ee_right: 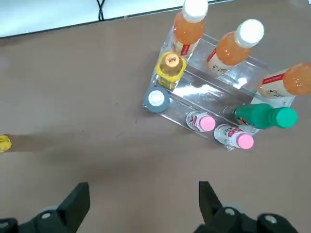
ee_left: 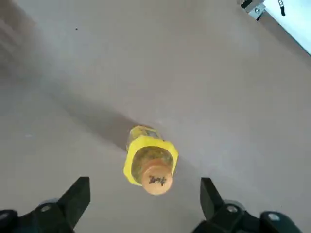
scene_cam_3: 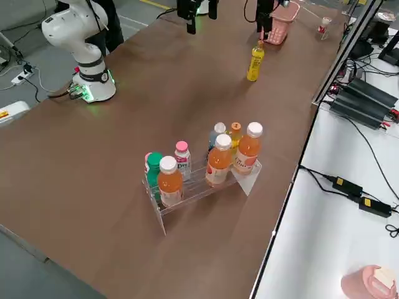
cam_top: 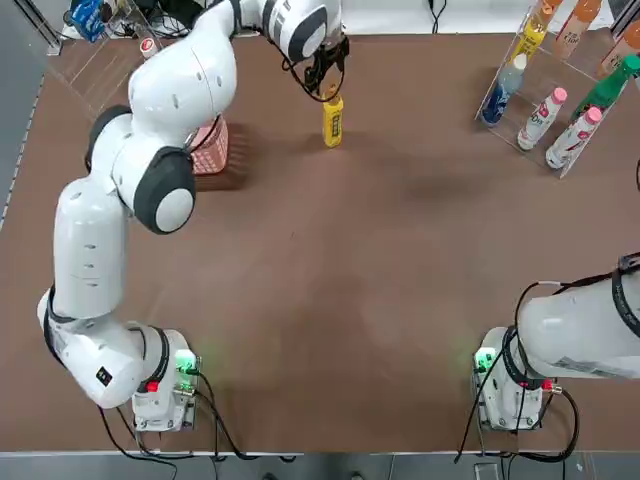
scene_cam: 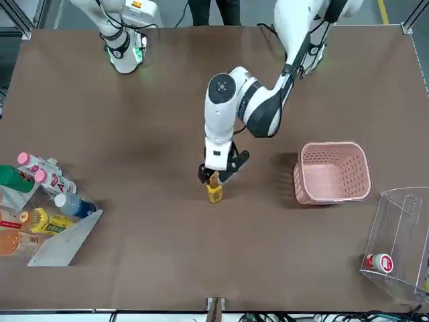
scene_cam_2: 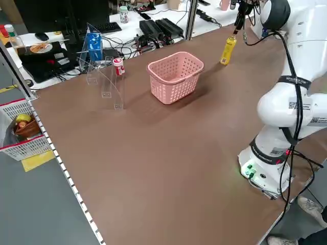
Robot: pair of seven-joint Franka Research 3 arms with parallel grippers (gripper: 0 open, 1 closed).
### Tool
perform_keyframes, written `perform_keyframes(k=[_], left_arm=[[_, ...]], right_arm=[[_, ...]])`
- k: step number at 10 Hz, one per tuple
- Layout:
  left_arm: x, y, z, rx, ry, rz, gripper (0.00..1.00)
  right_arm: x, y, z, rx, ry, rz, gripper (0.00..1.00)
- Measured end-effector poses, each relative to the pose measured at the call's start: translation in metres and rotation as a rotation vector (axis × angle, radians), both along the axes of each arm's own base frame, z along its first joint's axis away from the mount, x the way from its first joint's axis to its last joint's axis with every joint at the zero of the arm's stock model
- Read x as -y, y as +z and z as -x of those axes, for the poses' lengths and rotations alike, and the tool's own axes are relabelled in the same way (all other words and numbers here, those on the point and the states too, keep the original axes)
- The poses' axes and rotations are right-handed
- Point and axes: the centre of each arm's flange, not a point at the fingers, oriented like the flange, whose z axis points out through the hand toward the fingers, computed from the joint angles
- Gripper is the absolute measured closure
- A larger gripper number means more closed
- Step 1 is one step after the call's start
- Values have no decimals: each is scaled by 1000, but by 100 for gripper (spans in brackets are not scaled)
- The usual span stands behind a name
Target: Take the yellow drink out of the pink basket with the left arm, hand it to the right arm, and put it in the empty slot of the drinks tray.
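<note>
My left arm (cam_top: 150,130) reaches far across the table, wrist bent down, and my left gripper (scene_cam: 216,176) hangs low over the surface with its fingers (ee_left: 75,196) spread wide apart, clasping nothing. My right arm (cam_top: 580,325) sits folded near its base, right gripper (ee_right: 143,208) spread wide too.
</note>
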Motion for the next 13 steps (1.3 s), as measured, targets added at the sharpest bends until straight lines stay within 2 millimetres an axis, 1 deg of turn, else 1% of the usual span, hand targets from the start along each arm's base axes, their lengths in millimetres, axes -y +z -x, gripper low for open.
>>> perform_keyframes(k=[1,2,3,4,5,6,7,8,9,10,11,12,13], left_arm=[[-15,28,0,-15,-8,-29,0],[-41,64,-2,-27,-29,-58,0],[-75,103,-9,-28,-39,-70,0],[-113,139,-17,-18,-30,-65,0],[-153,169,-26,-10,-27,-54,0],[-195,193,-34,-18,-47,-41,0],[-242,211,-41,-38,-80,-30,0],[-290,225,-46,-62,-111,-28,0],[-338,235,-48,-86,-145,-40,0],[-378,241,-49,-103,-196,-62,0],[-409,243,-50,-115,-239,-83,0],[-432,245,-51,-120,-253,-96,0],[-449,249,-50,-116,-255,-103,0]], right_arm=[[-11,-4,-2,-12,19,-2,1],[-20,-7,-3,-20,40,-3,1],[-34,-8,-4,-22,80,-1,1],[-64,-8,-6,-22,139,-1,1],[-107,-10,-6,-25,214,-2,1],[-154,-16,-6,-33,294,-2,1],[-201,-28,-9,-31,371,-3,1],[-250,-48,-14,-24,442,-4,1],[-298,-72,-20,-14,476,-9,1],[-343,-98,-25,0,484,-17,1],[-386,-125,-26,13,482,-27,1],[-425,-150,-25,26,456,-40,1],[-460,-171,-23,37,415,-57,1]])
